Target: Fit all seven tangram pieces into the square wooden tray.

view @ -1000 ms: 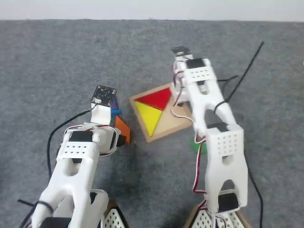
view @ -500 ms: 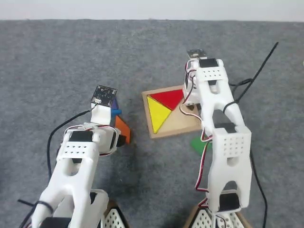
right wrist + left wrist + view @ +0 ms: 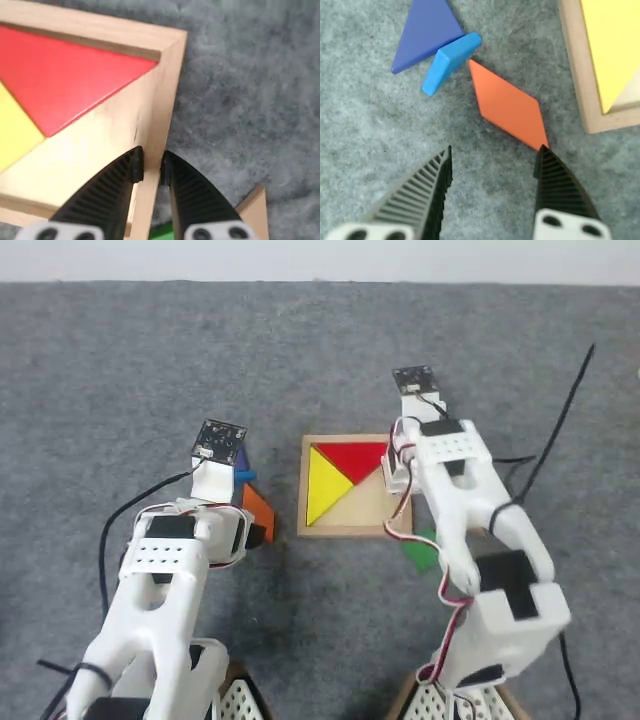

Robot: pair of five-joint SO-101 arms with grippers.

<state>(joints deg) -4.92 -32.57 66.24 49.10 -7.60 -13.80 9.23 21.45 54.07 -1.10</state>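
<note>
The square wooden tray (image 3: pixel 345 531) lies squared to the table with a red triangle (image 3: pixel 352 456) and a yellow triangle (image 3: pixel 322 486) inside. My right gripper (image 3: pixel 151 157) is shut on the tray's right rim (image 3: pixel 165 100), one finger inside and one outside. A green piece (image 3: pixel 420 551) lies just off the tray's near right corner, partly under that arm. My left gripper (image 3: pixel 495 150) hangs open over the carpet, just short of the orange parallelogram (image 3: pixel 507 107). Beyond it are a light blue piece (image 3: pixel 451 62) tipped on edge and a dark blue triangle (image 3: pixel 427 32).
Grey carpet (image 3: pixel 150 370) covers the whole table. A black cable (image 3: pixel 555 430) trails off to the right of the right arm. A tan corner (image 3: pixel 255 210) shows beside the green piece (image 3: pixel 162 232) in the right wrist view.
The right arm has swung toward the right and drawn back, turning the tray from tilted to square with the table. The left arm and its nearby pieces have stayed put.
</note>
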